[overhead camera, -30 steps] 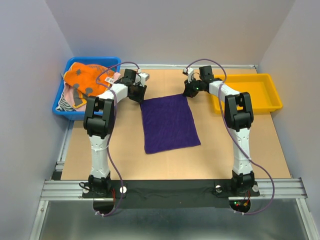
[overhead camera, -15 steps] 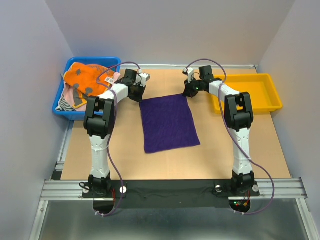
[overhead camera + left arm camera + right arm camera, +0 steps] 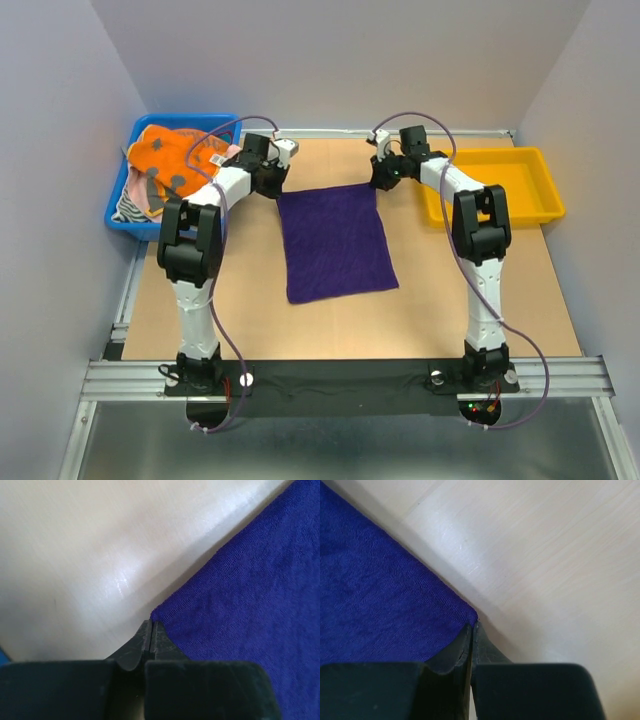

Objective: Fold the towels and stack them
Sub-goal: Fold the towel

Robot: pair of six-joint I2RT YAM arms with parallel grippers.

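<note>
At your left, the blue bin holds the grey-and-orange towel in a heap. Your left tool is pinched together on the far left corner of the purple towel, which lies flat mid-bench. Your right tool is clamped likewise on its far right corner. The yellow tray sits at the bench's right edge.

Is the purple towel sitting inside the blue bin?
No, the purple towel lies spread on the wooden table, outside the blue bin at the left.
</note>
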